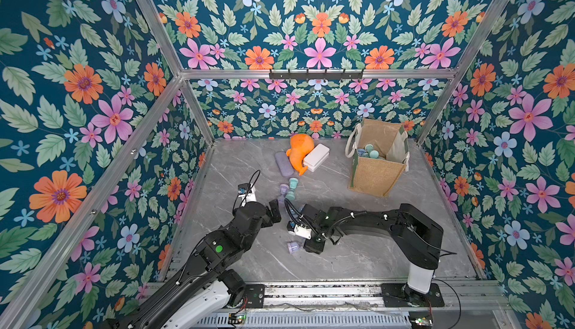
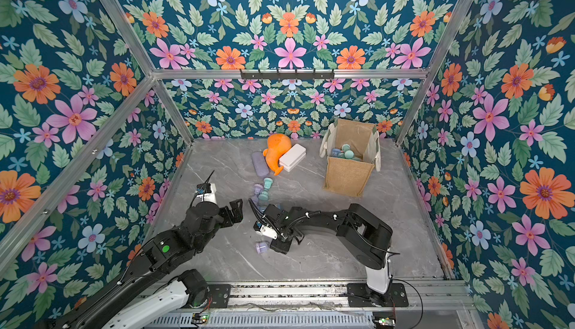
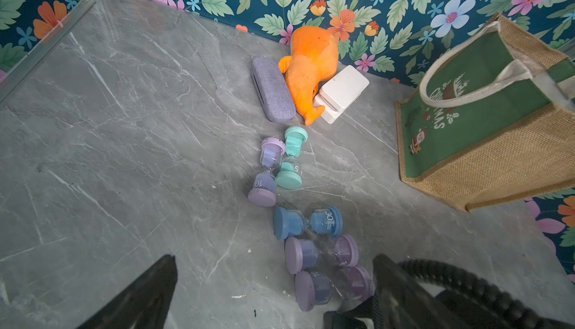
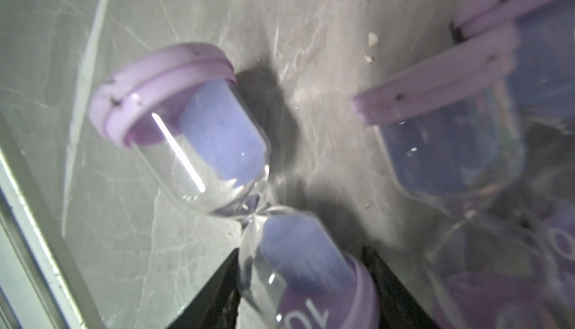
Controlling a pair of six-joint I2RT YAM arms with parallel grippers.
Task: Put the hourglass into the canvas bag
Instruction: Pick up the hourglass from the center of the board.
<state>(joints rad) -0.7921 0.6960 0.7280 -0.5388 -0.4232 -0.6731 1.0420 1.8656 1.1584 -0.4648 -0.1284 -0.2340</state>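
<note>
Right gripper (image 4: 303, 293) astride a lilac hourglass (image 4: 214, 144) lying on the bench (image 1: 357, 259)

Its jaws flank the near bulb and cap, close on both sides, though whether they press it cannot be told; the hourglass lies on its side toward the front edge, about midway along; two more lilac hourglasses (image 4: 451, 131) lie just beside; the left gripper (image 1: 275, 210) hangs released, jaws spread; a teal hourglass (image 3: 292, 159) lies farther toward the far edge; the canvas bag (image 1: 373, 175) stands upright and open at the far right corner, well apart, with teal and blue hourglasses (image 1: 368, 150) inside.
</note>
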